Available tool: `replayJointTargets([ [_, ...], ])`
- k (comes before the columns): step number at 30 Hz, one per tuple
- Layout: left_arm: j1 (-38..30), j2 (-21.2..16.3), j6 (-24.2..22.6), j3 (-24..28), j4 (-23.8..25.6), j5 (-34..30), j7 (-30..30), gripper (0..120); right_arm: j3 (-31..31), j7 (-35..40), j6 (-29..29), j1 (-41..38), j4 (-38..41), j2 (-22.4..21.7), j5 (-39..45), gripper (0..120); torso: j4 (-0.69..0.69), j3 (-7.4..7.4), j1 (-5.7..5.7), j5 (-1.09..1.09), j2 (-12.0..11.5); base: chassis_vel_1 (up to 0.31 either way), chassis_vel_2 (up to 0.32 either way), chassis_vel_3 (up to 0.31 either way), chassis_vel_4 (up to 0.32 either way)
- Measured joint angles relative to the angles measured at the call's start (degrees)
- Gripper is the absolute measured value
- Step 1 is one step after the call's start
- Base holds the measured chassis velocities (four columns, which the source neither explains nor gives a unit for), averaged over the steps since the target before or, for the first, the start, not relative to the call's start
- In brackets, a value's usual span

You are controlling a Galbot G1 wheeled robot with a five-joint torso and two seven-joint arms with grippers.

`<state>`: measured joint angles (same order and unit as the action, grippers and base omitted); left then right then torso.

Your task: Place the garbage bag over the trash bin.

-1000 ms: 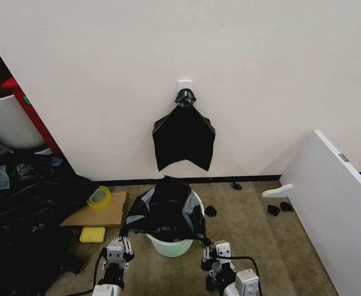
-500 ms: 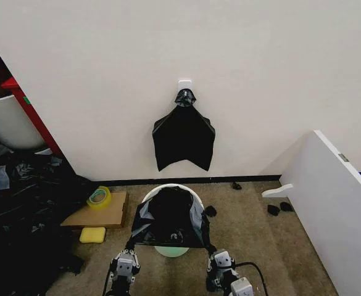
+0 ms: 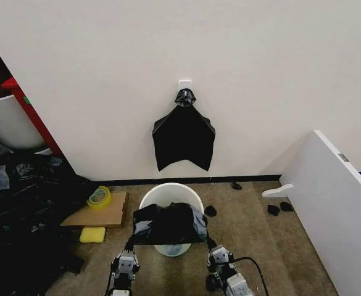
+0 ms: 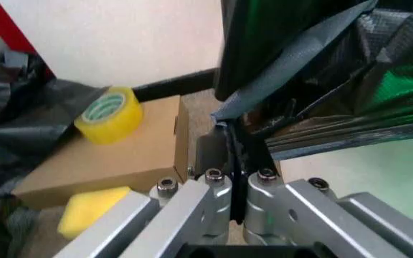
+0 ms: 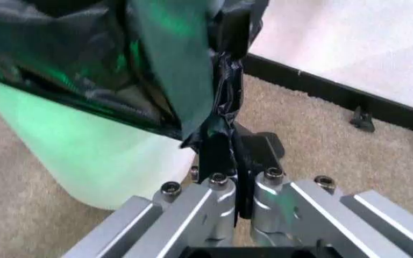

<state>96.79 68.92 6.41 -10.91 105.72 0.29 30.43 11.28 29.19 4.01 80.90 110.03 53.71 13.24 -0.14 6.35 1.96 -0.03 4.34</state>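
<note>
You've got one garbage bag [image 3: 170, 224] stretched crosswise over the near rim of the single upright trash bin [image 3: 168, 196], left pincer [image 3: 129, 246] and right pincer [image 3: 211, 246] each pinching a corner.

Glossy black garbage bag [image 3: 170, 224] (wrinkled, stretched) across white trash bin [image 3: 170, 196] front.

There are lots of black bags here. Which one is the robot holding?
The garbage bag stretched over the near side of the trash bin, pinched by the left gripper and right gripper. The bunch of bags hangs untouched on the wall.
</note>
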Motion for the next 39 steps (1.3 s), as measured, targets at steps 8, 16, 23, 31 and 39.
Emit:
replayJointTargets([
  [8,0.1,-0.1,-0.9,0.2,1.2,-3.8,1.1,0,-1.0,-6.7,-8.2,-0.4,-1.6,-0.4,4.9,1,0.0,0.0,0.0,0.0,0.0,0.0,0.0,0.0,0.0],
  [16,2.3,-1.7,-1.0,-0.4,6.5,-5.4,3.4,21,-2.8,-16.1,-16.5,2.8,0.2,-4.0,7.1,31,0.0,0.0,0.0,0.0,0.0,0.0,0.0,0.0,0.0],
  [23,5.9,-5.5,-1.4,-2.3,11.6,-5.1,3.5,42,-6.1,-25.4,-27.5,6.4,-0.3,-7.3,1.8,53,0.0,0.0,0.0,0.0,0.0,0.0,0.0,0.0,0.0],
  [31,9.4,-9.0,-2.0,-3.2,15.6,-3.3,4.3,71,-12.7,-33.1,-37.4,8.4,-4.3,-8.3,-6.1,81,0.0,0.0,0.0,0.0,0.0,0.0,0.0,0.0,0.0],
  [39,9.0,-8.8,-4.2,-3.3,15.0,-3.0,5.9,100,-12.9,-31.9,-38.6,8.3,-7.1,-6.9,-8.0,100,0.0,0.0,0.0,0.0,0.0,0.0,0.0,0.0,0.0],
])
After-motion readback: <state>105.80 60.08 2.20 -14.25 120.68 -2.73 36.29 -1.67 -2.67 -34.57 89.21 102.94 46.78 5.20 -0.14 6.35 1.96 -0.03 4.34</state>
